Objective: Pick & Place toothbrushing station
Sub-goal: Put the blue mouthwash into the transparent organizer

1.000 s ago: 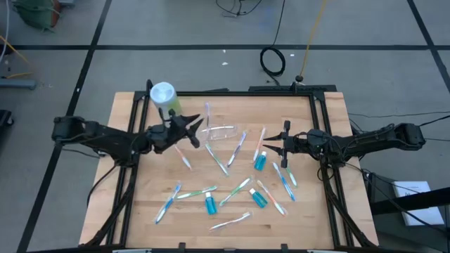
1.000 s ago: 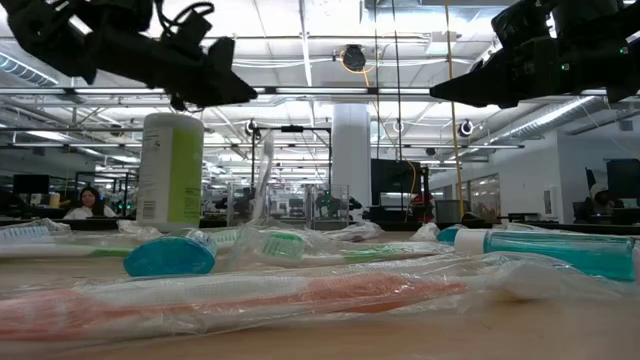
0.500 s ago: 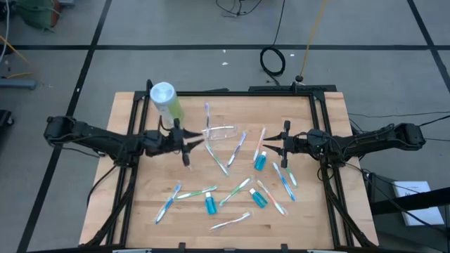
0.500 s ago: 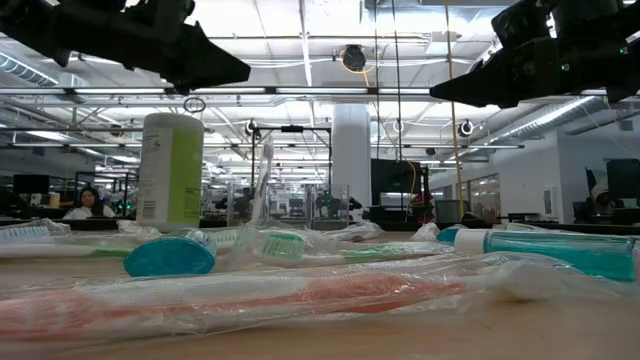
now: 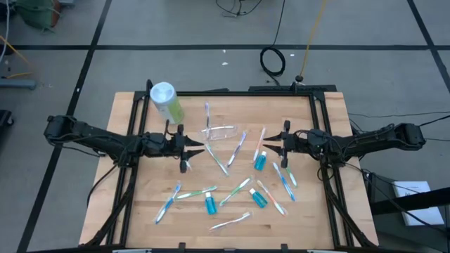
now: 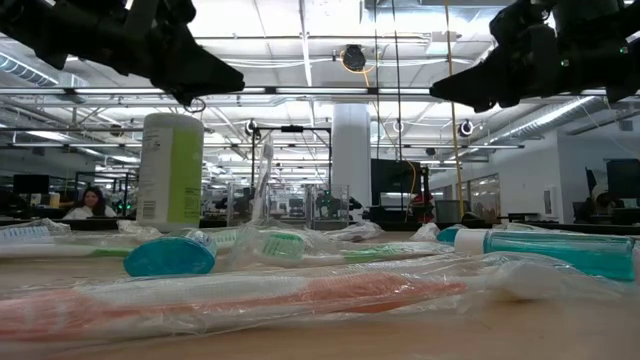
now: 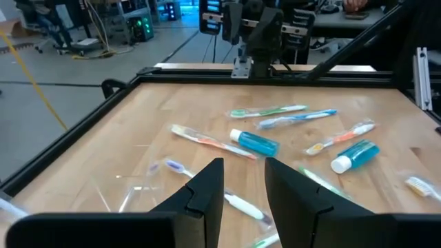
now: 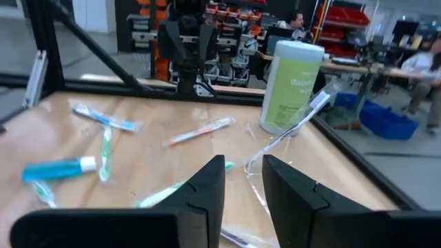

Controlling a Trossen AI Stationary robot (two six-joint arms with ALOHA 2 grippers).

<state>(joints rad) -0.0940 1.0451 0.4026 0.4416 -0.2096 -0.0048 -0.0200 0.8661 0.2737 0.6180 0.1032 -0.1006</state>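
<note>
Toothbrushes and tubes lie scattered across the wooden table [image 5: 140,204], so the station looks barely begun. Take the clear plastic holder [image 5: 221,131] as the landmark: it lies on its side near the table's far-middle, with one toothbrush [image 5: 207,114] propped at its left end and slanting up and away from the arms' side.

Farthest left of the holder stands the green canister [image 5: 165,102], by the far-left corner. Next comes the left gripper [image 5: 199,149], just left of the holder and a little nearer the front edge, hovering above the wood. Its fingers stand slightly apart with a toothbrush on the table below visible between them in the left wrist view; it holds nothing.

Nearer the front than the holder lie several brushes and two blue tubes [image 5: 209,204], none gathered. Right of the holder a third blue tube [image 5: 260,161] lies with more brushes. The right gripper [image 5: 269,147] hangs there, fingers likewise a narrow gap apart and empty.

Judging by this, almost everything remains: the holder must be stood upright and the loose pieces placed in it.

The holder's long axis runs roughly left to right across the table; which end is its mouth I cannot tell.
</note>
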